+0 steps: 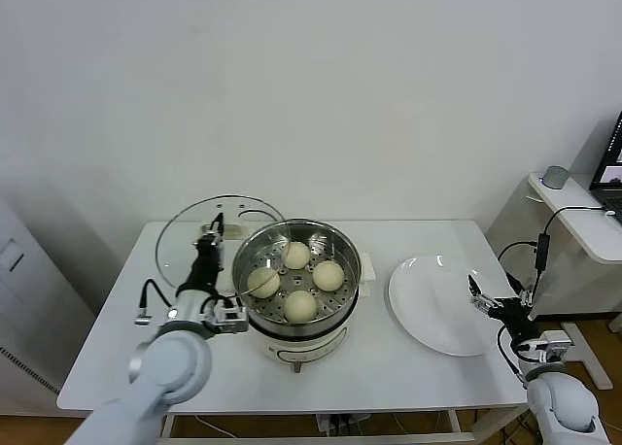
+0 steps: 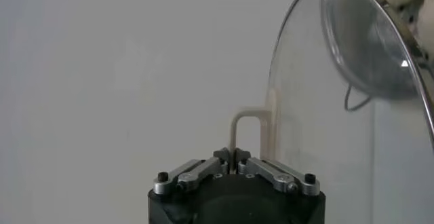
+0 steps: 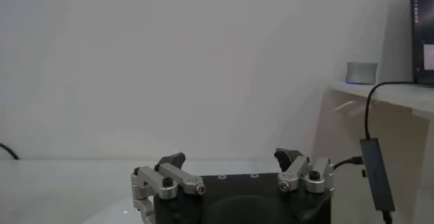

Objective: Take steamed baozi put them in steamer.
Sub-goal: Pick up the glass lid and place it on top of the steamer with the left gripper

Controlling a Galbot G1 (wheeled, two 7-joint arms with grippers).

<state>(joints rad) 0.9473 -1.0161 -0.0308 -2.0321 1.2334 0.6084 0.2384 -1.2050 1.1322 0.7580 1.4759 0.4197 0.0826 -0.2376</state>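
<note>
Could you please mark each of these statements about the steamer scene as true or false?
1. All four steamed baozi lie in the steamer. True.
2. The white plate holds one bun. False: nothing lies on it.
3. The left gripper is shut on the handle of the glass lid. True: it holds the lid up on edge beside the steamer.
4. The right gripper is shut on the plate's rim. False: its jaws stand open, holding nothing, at the plate's right edge.
5. The glass lid covers the steamer. False: the steamer stands uncovered.
</note>
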